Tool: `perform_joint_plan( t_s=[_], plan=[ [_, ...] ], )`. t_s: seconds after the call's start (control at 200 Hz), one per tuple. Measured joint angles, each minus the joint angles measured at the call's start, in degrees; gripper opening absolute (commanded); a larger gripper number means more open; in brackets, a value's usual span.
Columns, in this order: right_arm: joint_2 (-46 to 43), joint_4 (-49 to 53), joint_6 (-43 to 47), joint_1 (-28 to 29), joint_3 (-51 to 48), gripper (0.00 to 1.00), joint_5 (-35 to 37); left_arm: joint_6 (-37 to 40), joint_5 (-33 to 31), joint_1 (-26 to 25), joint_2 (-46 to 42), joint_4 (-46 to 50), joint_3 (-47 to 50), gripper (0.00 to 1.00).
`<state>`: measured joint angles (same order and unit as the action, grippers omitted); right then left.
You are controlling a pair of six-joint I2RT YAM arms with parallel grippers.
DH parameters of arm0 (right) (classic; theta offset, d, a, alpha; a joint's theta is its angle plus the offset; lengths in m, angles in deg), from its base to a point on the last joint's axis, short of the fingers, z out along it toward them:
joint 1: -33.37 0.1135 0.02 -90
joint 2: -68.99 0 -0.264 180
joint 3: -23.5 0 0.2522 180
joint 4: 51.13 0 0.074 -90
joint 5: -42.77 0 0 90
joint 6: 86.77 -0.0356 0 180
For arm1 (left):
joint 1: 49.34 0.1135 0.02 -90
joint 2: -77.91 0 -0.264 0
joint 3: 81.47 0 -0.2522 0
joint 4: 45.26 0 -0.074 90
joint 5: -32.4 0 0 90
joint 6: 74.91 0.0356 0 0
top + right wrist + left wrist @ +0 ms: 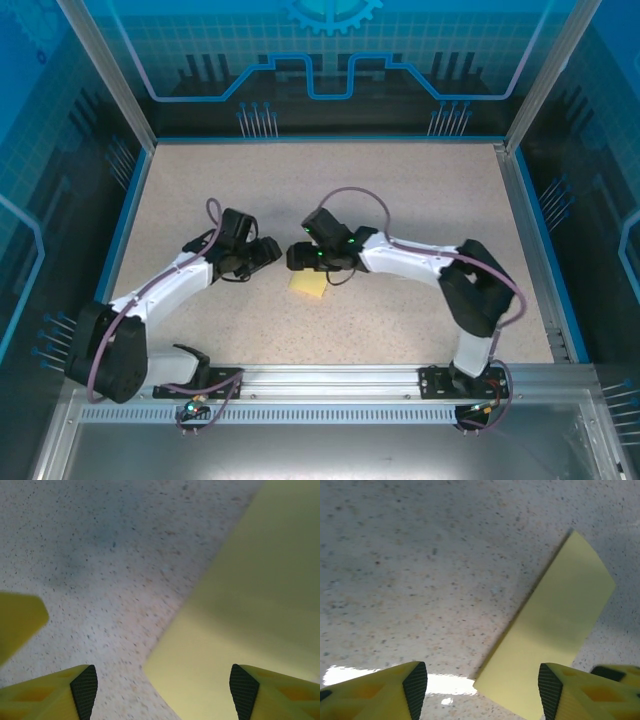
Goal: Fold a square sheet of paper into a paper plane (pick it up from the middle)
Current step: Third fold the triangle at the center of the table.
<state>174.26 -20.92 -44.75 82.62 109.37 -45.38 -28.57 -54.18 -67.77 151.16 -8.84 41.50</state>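
Left gripper (482,690) hangs low over the table (420,555), jaws apart and empty. Facing it, right gripper (164,690) is likewise spread, holding nothing. Paper (555,625) lies on the table under and between both heads, a folded oblong. To crease well, I judge one finger should pin its middle while the other lifts an edge squarely, lest it slide or skew.
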Motion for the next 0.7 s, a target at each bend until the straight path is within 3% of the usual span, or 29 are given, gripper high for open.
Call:
perform_joint_plan(
  t_s=[0.3,0.485,0.7],
  plan=[
    [14.19,3.67,5.03,-0.04,9.92,0.67,-3.02,-0.42,0.61,3.39,-3.78,1.11,4.11,0.68],
    [13.51,4.42,13.44,-0.22,8.92,0.68,-5.95,-0.37,1.18,3.72,-3.93,1.25,4.13,0.68],
    [7.50,5.14,26.43,-2.25,0.24,0.70,-13.22,0.37,2.95,3.72,-4.02,1.20,4.13,0.69]
  ],
)
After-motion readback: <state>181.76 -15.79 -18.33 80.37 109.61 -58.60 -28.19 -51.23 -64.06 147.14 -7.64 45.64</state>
